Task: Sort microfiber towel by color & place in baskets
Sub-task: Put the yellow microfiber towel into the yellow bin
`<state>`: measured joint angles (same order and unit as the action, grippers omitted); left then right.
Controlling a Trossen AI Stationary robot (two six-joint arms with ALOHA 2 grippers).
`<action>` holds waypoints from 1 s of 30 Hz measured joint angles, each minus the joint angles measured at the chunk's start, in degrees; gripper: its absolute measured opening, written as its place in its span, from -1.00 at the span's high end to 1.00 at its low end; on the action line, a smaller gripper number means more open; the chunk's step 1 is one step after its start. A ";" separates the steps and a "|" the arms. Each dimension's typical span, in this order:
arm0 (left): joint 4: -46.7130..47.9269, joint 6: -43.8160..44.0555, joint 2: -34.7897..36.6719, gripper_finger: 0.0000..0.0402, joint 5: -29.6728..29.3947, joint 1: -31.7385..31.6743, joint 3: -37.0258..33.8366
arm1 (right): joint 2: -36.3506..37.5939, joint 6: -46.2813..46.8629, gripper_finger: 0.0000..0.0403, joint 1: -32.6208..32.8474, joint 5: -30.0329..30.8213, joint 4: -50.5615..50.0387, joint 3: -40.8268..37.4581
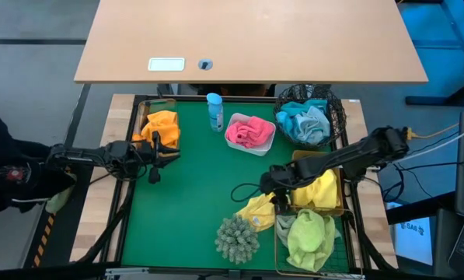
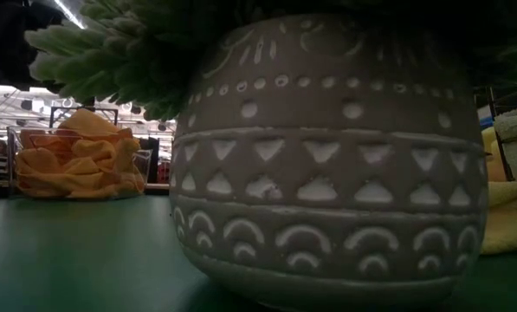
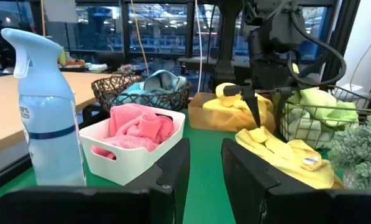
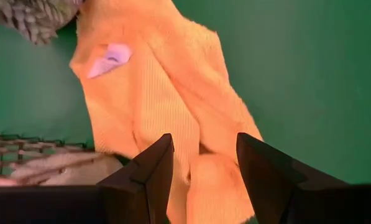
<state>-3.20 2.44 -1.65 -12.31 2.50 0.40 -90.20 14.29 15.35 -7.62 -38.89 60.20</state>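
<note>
Sorting nearly complete, judged from the layout on the green desk [image 1: 193, 187]: orange towels [image 1: 162, 126] piled in the clear tub [image 1: 155, 106] at ten o'clock, pink towels [image 1: 249, 131] in the white tub [image 1: 267, 147] just past twelve, teal-blue towels [image 1: 305, 120] in the round black mesh basket [image 1: 334, 109] at one o'clock, yellow cloths [image 1: 322, 191] in a solid-sided amber-brown bin [image 1: 342, 204] at three o'clock, pale green cloths [image 1: 310, 236] in a gold wire basket [image 1: 278, 253] at five o'clock. One yellow towel [image 1: 256, 211] left loose on the mat at about five o'clock, between the spiky potted plant [image 1: 237, 237] and the amber-brown bin and gold basket, presumably last to be filed with its colour. Blue spray bottle [image 1: 214, 111] standing at twelve o'clock, no part of the sort. Right gripper [image 1: 277, 199] reaching in from three o'clock, arm stretched low and pointed down directly over the loose towel; fingers [image 4: 149, 172] apart, straddling a fold of cloth, not seen clamped on it. Left gripper [image 1: 155, 166] held level at nine o'clock beside the clear tub, facing across the desk toward three; fingers [image 3: 173, 168] apart with a narrow gap, nothing between them.
</note>
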 joint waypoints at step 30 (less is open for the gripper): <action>0.19 0.11 -0.04 0.56 -0.07 -0.01 0.02 | -4.74 -0.69 0.12 -7.48 -13.67 16.80 0.44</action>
<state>-3.02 2.55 -1.69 -12.38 2.49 0.43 -94.94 13.59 7.88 -21.28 -22.09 60.64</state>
